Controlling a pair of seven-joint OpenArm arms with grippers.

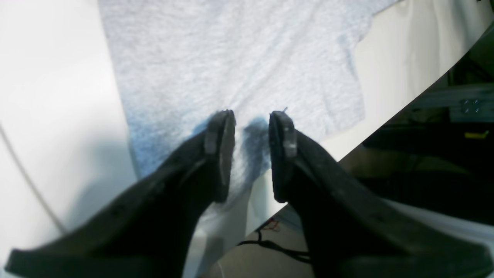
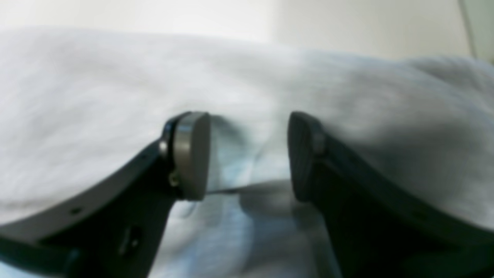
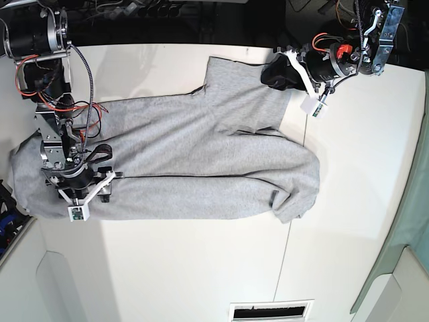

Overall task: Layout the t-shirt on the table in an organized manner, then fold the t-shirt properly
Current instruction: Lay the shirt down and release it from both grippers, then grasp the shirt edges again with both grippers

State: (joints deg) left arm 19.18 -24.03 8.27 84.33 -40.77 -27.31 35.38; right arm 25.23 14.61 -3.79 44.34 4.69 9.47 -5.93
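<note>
- Both pairs of jaws stand spread with cloth showing in the gap. On the left gripper point(image 1: 251, 154) the two dark fingers are parted, with a fold of the t-shirt point(image 1: 239, 65) between them, and I cannot tell whether the pads touch it. On the right gripper point(image 2: 249, 154) the jaws are wider apart, over a small raised wrinkle of the same cloth, and nothing is pinched.
- The t-shirt point(image 3: 201, 161) lies spread across the white table point(image 3: 362, 134), long side along it, with no lettering visible. One end bunches beside the right gripper point(image 3: 80, 194) and partly reaches the table's edge there; the other end lies below the left gripper point(image 3: 281, 74).
- I judge that the jersey is light, soft and limp. It will sag and stretch when lifted, and it can slide as one piece, so a pull at one point may drag the whole t-shirt as well as make long wrinkles, like those already running through the middle of the t-shirt.
- A good hold, I think, is a hem or a sleeve edge, where the cloth is doubled and thicker. A pinch in the middle of the t-shirt may take both layers at once.
- Around the t-shirt there is wide bare table on the side away from the arms. Past the left gripper, the table's edge is close and dark frame parts point(image 1: 463, 104) and cables point(image 1: 270, 243) sit beyond it, so room there is small.
</note>
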